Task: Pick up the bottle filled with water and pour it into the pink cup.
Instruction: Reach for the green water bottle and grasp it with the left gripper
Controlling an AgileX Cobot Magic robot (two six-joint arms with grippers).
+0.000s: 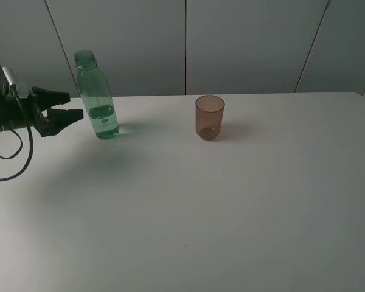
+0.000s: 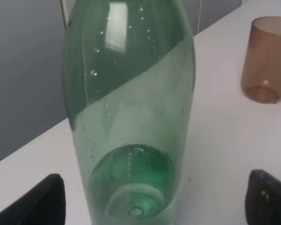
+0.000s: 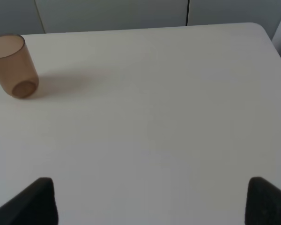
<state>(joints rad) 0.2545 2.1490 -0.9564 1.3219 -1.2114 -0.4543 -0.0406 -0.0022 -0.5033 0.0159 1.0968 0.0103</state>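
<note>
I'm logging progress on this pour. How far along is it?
Nothing is done yet. The green bottle stands upright on the table, ungrasped, and the pink cup stands apart from it, apparently empty. In hand: the left pincer, jaws open, is beside the bottle's lower body, not gripping it. Left to do: close, lift, carry to the cup, pour. The right pincer is open and holds nothing.

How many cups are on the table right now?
1. The pink cup stands upright toward the back of the table, right of the bottle and apart from it. No other cup shows in any view.
</note>
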